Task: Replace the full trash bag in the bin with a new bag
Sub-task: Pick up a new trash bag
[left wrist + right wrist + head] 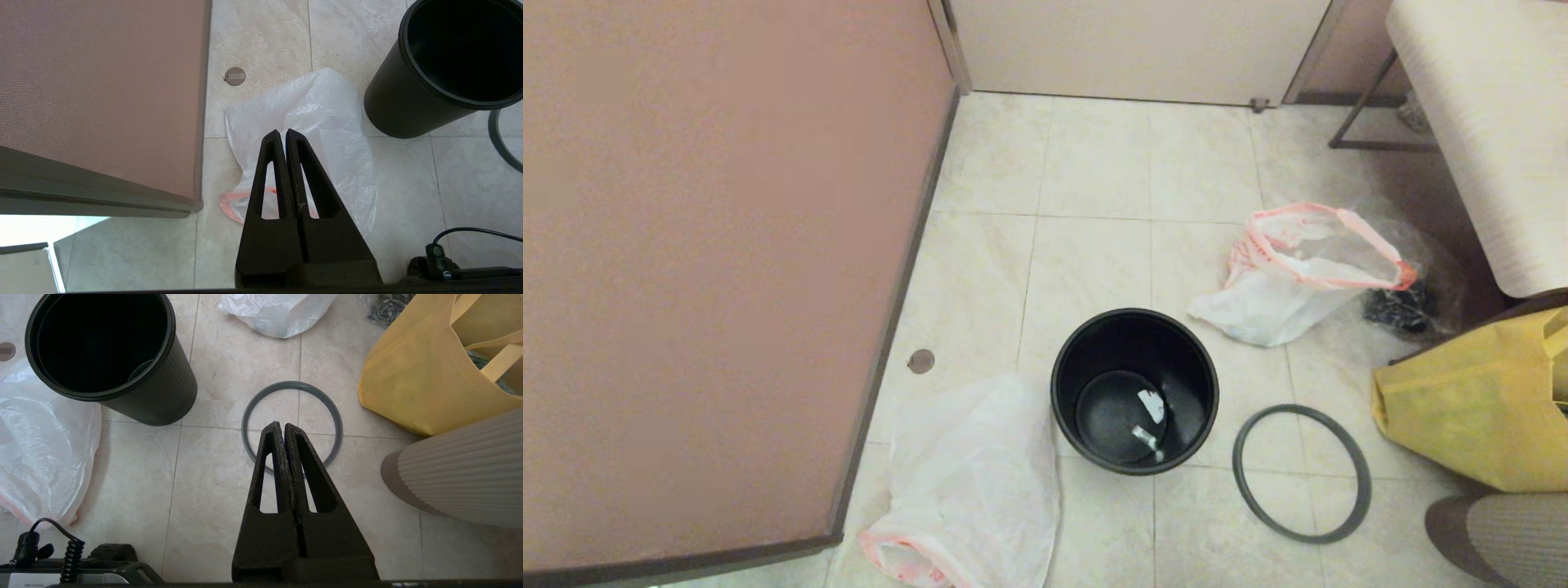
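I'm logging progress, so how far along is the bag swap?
Done: the bin is unlined, its grey hoop off on the floor, the full trash bag set aside. In hand: nothing; left gripper and right gripper are shut, empty. Left: fit the new bag, refit hoop.

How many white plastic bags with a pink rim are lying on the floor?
2. One white bag lies flat left of the black bin, near the wall; the other white bag lies behind the bin to its right, mouth open.

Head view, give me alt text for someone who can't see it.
An unlined black bin stands on a tiled floor with its grey hoop lying flat beside it. A limp white bag lies flat on the bin's other side; a second white bag with a pink rim sits further back. Neither hand appears in this view.
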